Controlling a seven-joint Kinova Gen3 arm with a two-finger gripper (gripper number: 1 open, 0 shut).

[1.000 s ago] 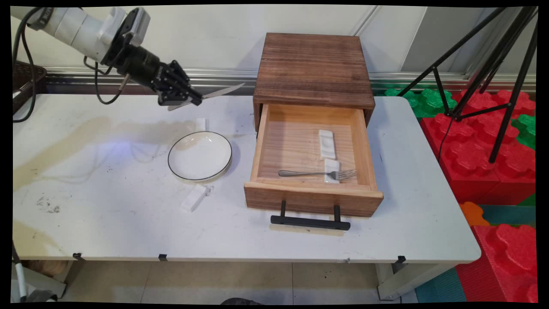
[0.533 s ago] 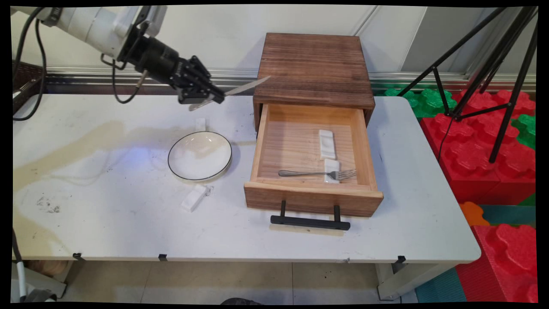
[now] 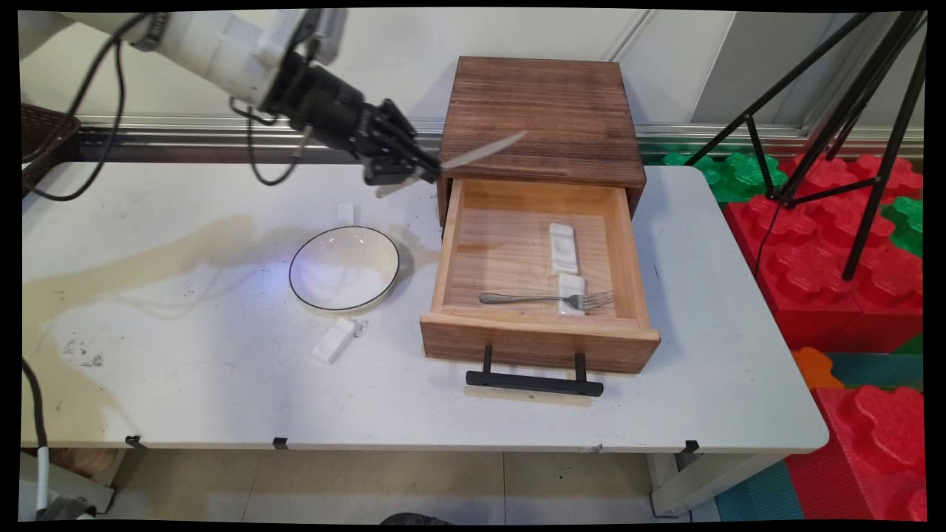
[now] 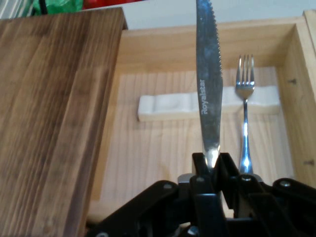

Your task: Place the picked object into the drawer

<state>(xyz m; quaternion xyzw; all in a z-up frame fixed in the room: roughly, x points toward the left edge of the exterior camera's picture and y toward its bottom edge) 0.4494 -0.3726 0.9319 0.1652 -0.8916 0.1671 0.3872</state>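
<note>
While aloft: gripper clamped knife.
Axis: blade pointed across open drawer, parallel to fork.

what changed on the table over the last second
The gripper, shut on the knife throughout, carried it to the right, from above the plate to the open drawer's left rear corner, so the blade now reaches over the drawer. The fork, the white rests in the drawer, the plate and the wooden box stayed put.
</note>
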